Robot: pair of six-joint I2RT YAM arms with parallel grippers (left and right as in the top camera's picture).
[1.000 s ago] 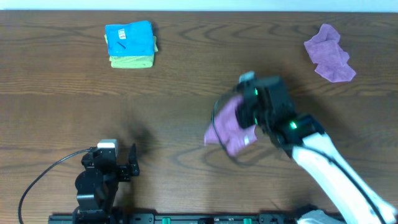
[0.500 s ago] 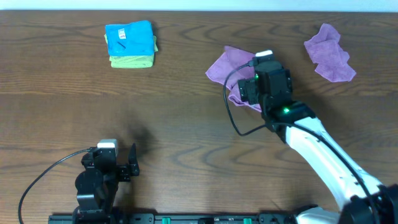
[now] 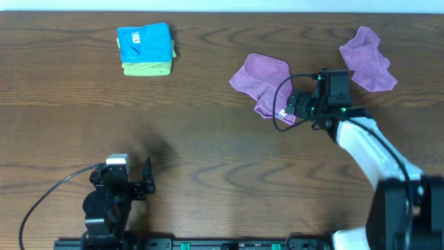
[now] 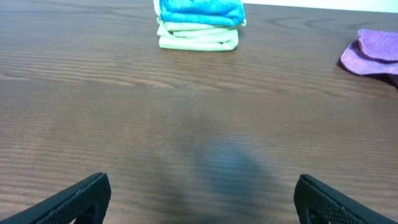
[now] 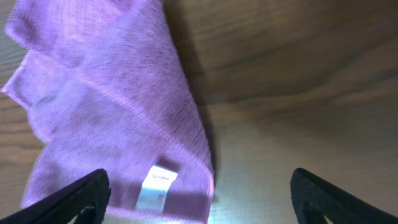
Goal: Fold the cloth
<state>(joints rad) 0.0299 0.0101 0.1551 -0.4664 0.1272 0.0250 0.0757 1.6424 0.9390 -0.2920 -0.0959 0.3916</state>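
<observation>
The purple cloth (image 3: 260, 80) lies loosely bunched and partly doubled over on the table right of centre. In the right wrist view the cloth (image 5: 106, 106) shows its white tag (image 5: 155, 186) near the lower edge. My right gripper (image 3: 293, 107) hovers at the cloth's right edge, open, nothing between its fingers (image 5: 81, 199); the same gripper (image 5: 199, 205) frames the tag and bare wood. My left gripper (image 3: 123, 173) rests open near the front left edge, far from the cloth; in its own view the gripper (image 4: 202, 205) spans only bare table.
A second crumpled purple cloth (image 3: 368, 59) lies at the far right. A folded stack of blue on pale green cloths (image 3: 146, 48) sits at the far left, also ahead in the left wrist view as the stack (image 4: 199, 25). A black cable (image 3: 277, 114) loops over the cloth's edge.
My right gripper carried the purple cloth away from the table's middle toward the far side, opened, let it drop and drew back to the right. The left arm stayed still.
</observation>
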